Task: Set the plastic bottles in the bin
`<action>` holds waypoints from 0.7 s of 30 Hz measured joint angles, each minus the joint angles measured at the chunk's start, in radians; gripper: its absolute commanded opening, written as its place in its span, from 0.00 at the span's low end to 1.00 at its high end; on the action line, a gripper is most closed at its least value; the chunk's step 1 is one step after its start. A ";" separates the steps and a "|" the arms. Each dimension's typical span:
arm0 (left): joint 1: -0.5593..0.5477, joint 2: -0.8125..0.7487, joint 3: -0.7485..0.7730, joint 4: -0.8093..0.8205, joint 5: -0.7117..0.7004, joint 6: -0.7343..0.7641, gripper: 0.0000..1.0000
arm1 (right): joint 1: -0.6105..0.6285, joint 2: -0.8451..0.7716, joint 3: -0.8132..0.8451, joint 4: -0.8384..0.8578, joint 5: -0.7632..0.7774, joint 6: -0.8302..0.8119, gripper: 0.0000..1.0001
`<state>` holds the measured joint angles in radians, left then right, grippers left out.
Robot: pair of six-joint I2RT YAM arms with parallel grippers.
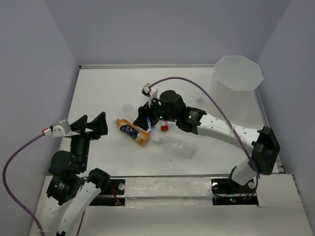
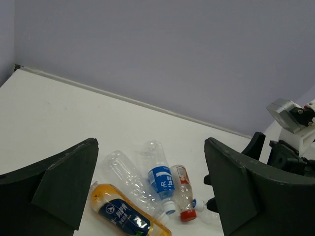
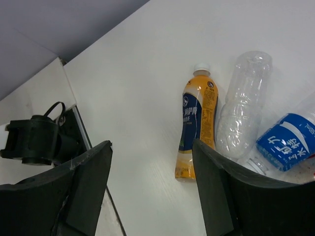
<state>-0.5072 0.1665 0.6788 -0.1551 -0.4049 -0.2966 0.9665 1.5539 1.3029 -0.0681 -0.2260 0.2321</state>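
Right gripper (image 3: 151,143), jaws spread, hangs over the orange bottle (image 3: 197,123), whose long axis lies square to their closing line

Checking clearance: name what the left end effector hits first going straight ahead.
Can't say what it hits first; depth is unclear, so it could pass above the bottles.

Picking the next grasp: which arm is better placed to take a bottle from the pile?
Right. The right claw, open, hangs over the bottles, and the bin stands on that arm's side. The left claw, also open, sits off to their left.
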 measured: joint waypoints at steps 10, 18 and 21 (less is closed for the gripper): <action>0.019 -0.034 0.000 -0.010 -0.083 -0.005 0.99 | 0.058 0.217 0.219 -0.105 0.070 -0.039 0.78; 0.019 -0.040 0.000 -0.008 -0.163 -0.018 0.99 | 0.103 0.389 0.411 -0.224 0.142 -0.088 0.78; 0.019 -0.041 0.000 -0.008 -0.194 -0.023 0.99 | 0.122 0.478 0.513 -0.277 0.168 -0.113 0.78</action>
<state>-0.4885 0.1257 0.6788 -0.1635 -0.5991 -0.3195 1.0882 2.0315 1.8156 -0.3454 -0.0582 0.1192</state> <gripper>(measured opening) 0.989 0.780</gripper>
